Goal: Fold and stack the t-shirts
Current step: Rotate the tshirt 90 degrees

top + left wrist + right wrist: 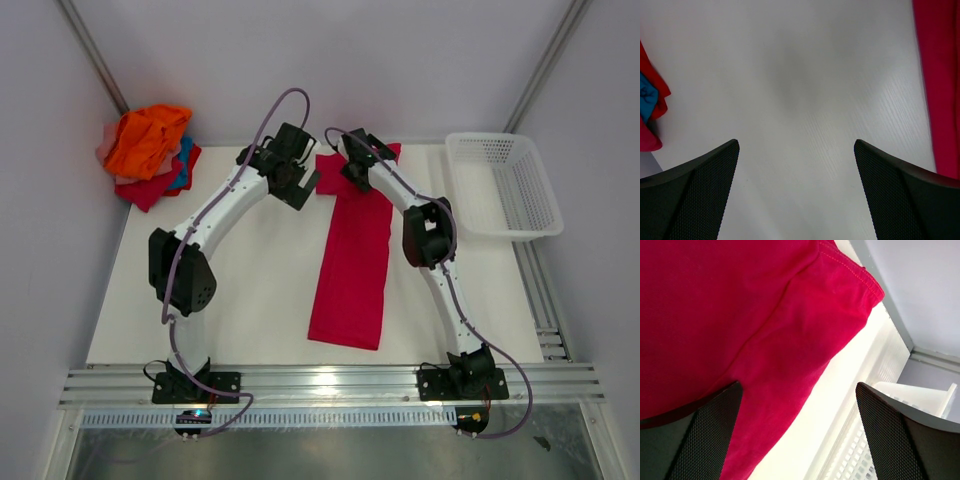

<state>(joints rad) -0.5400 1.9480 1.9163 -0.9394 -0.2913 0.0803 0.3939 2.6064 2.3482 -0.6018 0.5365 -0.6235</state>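
Both wide open, empty | left gripper (796, 145) just beside crimson t-shirt (350, 260) | right gripper (799, 385) above its far end

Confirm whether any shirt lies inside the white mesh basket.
No, the white mesh basket holds nothing; only its bare mesh floor shows from above.

We saw a robotics lab cell: a white surface (270, 290) walled by plain panels (400, 60) and aluminium struts (95, 55), left arm (215, 215) and right arm (455, 300) bolted to a metal rail (330, 385).
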